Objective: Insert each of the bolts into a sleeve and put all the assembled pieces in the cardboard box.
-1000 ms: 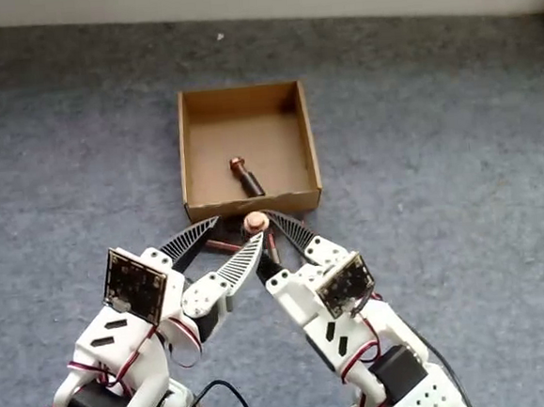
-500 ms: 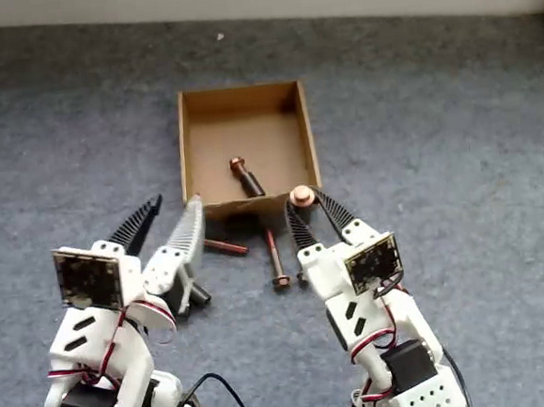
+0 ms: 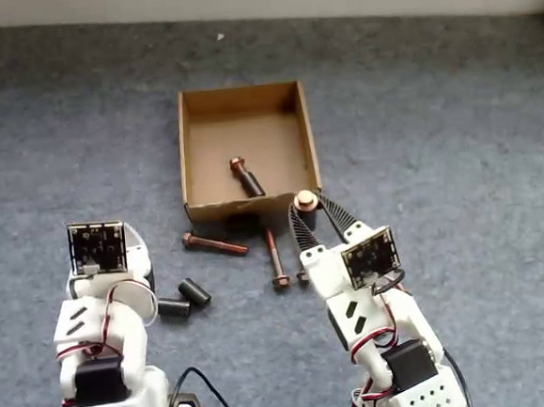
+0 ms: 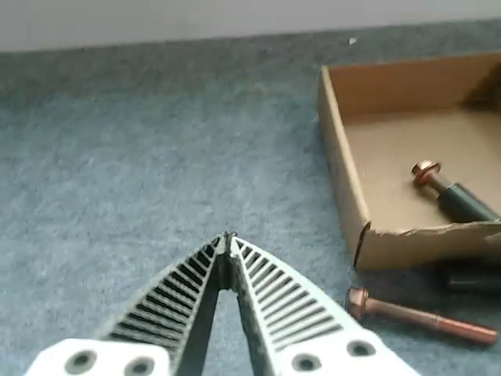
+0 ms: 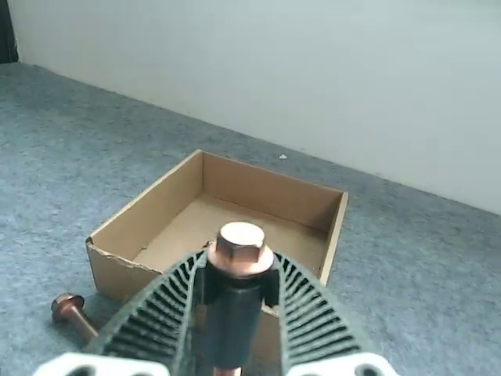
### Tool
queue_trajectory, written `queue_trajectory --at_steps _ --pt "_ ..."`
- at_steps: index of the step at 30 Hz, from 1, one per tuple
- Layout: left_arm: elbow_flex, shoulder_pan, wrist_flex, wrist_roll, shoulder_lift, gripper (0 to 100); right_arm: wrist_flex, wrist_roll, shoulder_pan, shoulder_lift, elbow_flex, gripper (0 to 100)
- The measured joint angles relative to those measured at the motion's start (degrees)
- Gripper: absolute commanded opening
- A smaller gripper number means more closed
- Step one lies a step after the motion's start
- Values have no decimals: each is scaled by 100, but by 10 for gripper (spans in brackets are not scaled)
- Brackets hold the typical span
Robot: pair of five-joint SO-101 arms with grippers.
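Note:
The cardboard box (image 3: 184, 144) lies open at mid-table with one bolt-in-sleeve piece (image 3: 245, 177) inside. My right gripper (image 3: 309, 206) hangs at the box's near right corner, shut on a copper bolt in a black sleeve (image 5: 237, 294) held upright, head up. Three loose bolts (image 3: 215, 244) (image 3: 273, 257) lie on the carpet just before the box. Two black sleeves (image 3: 194, 292) (image 3: 174, 308) lie beside the left arm (image 3: 100, 316), which is drawn back at the near left. My left gripper (image 4: 228, 244) is shut and holds nothing.
Grey carpet covers the whole table. A pale wall (image 5: 313, 70) runs behind the box. Open carpet stretches to the left and right of the box.
The left arm has pulled back from the middle to the near left and its gripper has shut, uncovering the two sleeves. The right gripper has carried the assembled piece rightward to the box's corner.

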Motion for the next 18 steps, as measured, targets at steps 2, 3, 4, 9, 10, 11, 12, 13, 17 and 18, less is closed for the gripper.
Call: queue_trajectory --at_steps 2,3,4,9,10,11,12,13,17,18 --pt "281 -97 0 -9 0 10 79 0 0 0 0 5" --pt "440 -114 0 -9 0 11 167 0 9 0 0 5" --pt "554 -114 0 -9 9 11 308 0 44 0 0 5" --pt "598 -123 -114 -26 9 11 897 0 220 0 -79 5" --pt "598 -123 -132 -26 9 11 914 0 229 0 -123 5" --pt "598 -123 -141 -26 9 11 914 9 220 0 -202 5" --pt "598 -141 -141 -26 9 11 914 9 211 0 -308 5" --pt "607 -167 -141 -26 9 11 897 44 211 0 -431 5" --pt "607 -167 -141 -26 9 11 440 440 229 158 -844 5" --pt "607 -167 -141 -26 9 11 281 484 229 325 -932 5"
